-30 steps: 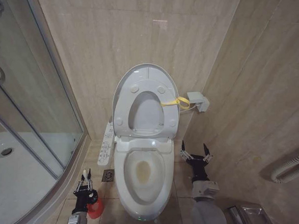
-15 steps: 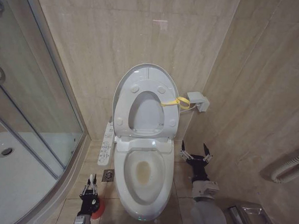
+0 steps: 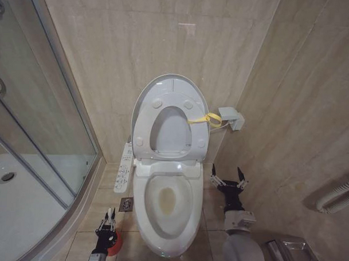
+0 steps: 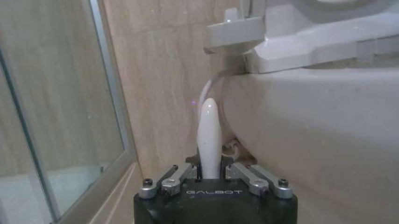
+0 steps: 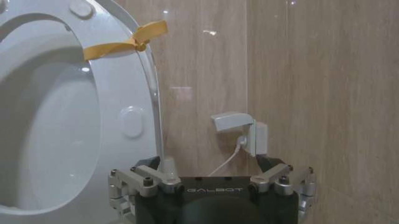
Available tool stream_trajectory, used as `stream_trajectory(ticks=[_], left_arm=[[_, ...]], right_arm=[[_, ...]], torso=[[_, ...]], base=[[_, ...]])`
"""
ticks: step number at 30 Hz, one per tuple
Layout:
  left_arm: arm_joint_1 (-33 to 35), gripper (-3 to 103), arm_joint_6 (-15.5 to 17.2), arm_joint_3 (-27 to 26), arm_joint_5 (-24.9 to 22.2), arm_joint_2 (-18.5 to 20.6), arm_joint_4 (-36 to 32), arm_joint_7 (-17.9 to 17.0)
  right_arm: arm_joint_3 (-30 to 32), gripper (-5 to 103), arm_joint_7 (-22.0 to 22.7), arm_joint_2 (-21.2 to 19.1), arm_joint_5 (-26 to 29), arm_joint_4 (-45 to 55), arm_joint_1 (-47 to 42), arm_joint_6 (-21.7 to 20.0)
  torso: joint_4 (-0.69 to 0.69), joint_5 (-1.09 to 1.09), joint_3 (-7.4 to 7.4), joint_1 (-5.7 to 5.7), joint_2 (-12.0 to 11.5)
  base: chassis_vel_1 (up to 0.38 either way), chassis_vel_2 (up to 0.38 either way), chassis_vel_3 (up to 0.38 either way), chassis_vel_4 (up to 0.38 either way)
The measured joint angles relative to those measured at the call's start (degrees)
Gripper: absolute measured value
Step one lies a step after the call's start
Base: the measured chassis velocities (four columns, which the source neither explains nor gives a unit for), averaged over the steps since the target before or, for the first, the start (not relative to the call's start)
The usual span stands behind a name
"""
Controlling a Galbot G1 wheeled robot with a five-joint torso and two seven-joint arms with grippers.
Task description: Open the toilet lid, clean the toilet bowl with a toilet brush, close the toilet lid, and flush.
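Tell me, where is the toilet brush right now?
In the head view, the toilet brush is low on the robot's left, beside the toilet bowl and over its red holder cup. The left gripper is shut on its white handle.

toilet lid [image 3: 170, 116] upright behind toilet bowl [image 3: 167, 207], toilet brush [image 4: 208, 135] left

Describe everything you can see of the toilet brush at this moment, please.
The brush shows as a slim, glossy white handle with a rounded tip, plastic by its look. It stands upright between the closed fingers of the left pincer, which grips it low down, on the floor left of the bowl. Below the pincer sits the red holder; the bristle head is hidden, so I cannot tell whether it is still inside. Nothing else touches the handle.
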Motion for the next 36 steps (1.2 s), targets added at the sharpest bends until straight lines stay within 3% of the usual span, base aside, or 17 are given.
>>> stream_trajectory(ticks=[10,17,18,23,24,29,30,35,36], left_arm=[[1.9,20,0.4,-1.4,1.8,-0.1,-1.6,-1.6],[5.1,20,5.4,-1.6,1.7,0.2,-8.0,-3.7],[5.8,32,6.0,-1.8,1.8,0.1,-9.8,-3.9],[7.9,32,7.0,-2.7,2.0,-0.1,-13.9,-4.0],[9.5,60,7.2,-3.4,2.5,-0.3,-16.4,-4.1],[13.8,60,6.7,-5.6,5.0,-0.8,-22.6,-5.4],[15.5,86,6.3,-6.2,5.7,-0.8,-25.1,-5.6],[21.2,86,7.4,-8.1,6.0,-0.7,-34.9,-5.9],[23.0,86,8.9,-8.9,5.7,-0.6,-39.8,-6.0]], right_arm=[[0.0,100,0.0,0.0,0.0,0.0,0.0,0.0],[0.0,100,0.0,0.0,0.0,0.0,0.0,0.0],[0.0,100,0.0,0.0,0.0,0.0,0.0,0.0],[0.0,100,0.0,0.0,0.0,0.0,0.0,0.0],[0.0,100,0.0,0.0,0.0,0.0,0.0,0.0],[0.0,100,0.0,0.0,0.0,0.0,0.0,0.0],[0.0,100,0.0,0.0,0.0,0.0,0.0,0.0],[0.0,100,0.0,0.0,0.0,0.0,0.0,0.0],[0.0,100,0.0,0.0,0.0,0.0,0.0,0.0]], torso=[[0.00,0.00,0.00,0.00,0.0],[0.00,0.00,0.00,0.00,0.0],[0.00,0.00,0.00,0.00,0.0],[0.00,0.00,0.00,0.00,0.0],[-0.01,0.00,0.00,0.00,0.0],[-0.01,-0.01,0.00,0.00,0.0],[-0.01,0.00,0.00,0.00,0.0],[0.01,0.00,0.00,-0.01,0.0],[0.01,0.00,0.00,-0.01,0.0]], base=[[0.000,0.000,0.000,0.000],[0.000,0.000,0.000,0.000],[0.000,0.000,0.000,0.000],[0.000,0.000,0.000,0.000],[0.000,0.000,0.000,0.000],[0.000,0.000,0.000,0.000],[0.000,0.000,0.000,0.000],[0.000,0.000,0.000,0.000],[0.000,0.000,0.000,0.000]])
